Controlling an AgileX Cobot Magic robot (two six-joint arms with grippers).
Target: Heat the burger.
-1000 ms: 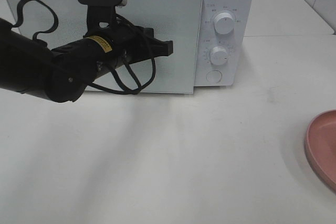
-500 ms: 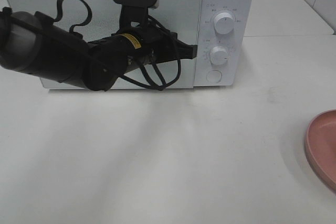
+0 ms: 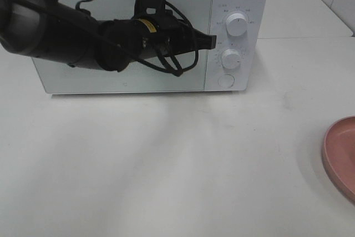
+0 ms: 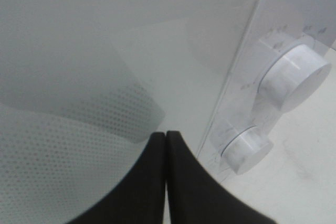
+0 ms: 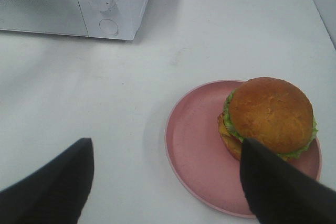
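Observation:
The burger, with a golden-brown bun and green lettuce, sits on a pink plate in the right wrist view. My right gripper hangs open above the plate, one finger on each side, touching nothing. In the high view the burger is out of frame. The white microwave stands at the back with its door flush. My left gripper is shut and empty, its tips against the door's right edge beside the knobs.
Two white knobs and a round button sit on the microwave's panel. The pink plate's rim shows at the right edge of the high view. White tabletop lies between microwave and plate.
My left arm has swept right across the microwave's front to the door's right edge. The door, ajar before, now lies flush. The right gripper holds still.

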